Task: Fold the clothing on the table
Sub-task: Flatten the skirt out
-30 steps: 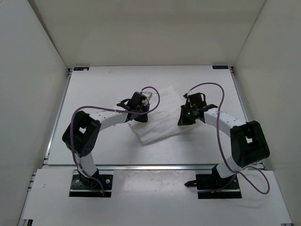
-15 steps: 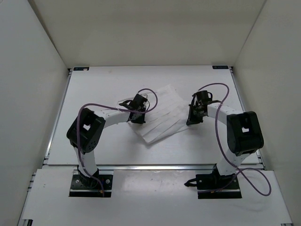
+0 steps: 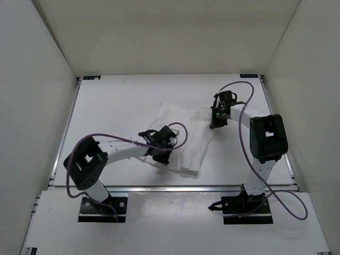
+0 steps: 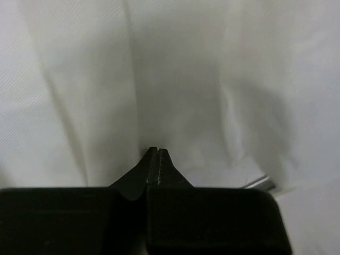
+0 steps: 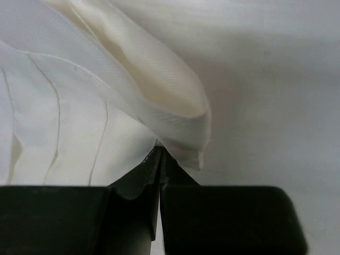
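The clothing (image 3: 187, 137) is a white pleated garment spread flat in the middle of the table (image 3: 114, 101). My left gripper (image 3: 161, 158) sits at its near left edge. In the left wrist view the gripper (image 4: 158, 150) has its jaws pressed together on the fabric (image 4: 186, 79), which fills that view. My right gripper (image 3: 213, 125) is at the garment's far right corner. In the right wrist view the gripper (image 5: 160, 150) is shut on a folded-over hem of the clothing (image 5: 79, 106), lifted slightly off the table (image 5: 276, 79).
White walls (image 3: 32, 106) enclose the table on three sides. A silver rail (image 3: 175, 187) runs along the near edge in front of both arm bases. Purple cables (image 3: 247, 133) loop over each arm.
Both grippers stayed shut and shifted the garment: the left moved nearer, the right moved farther back. The clothing has turned and now reaches closer to the near edge.
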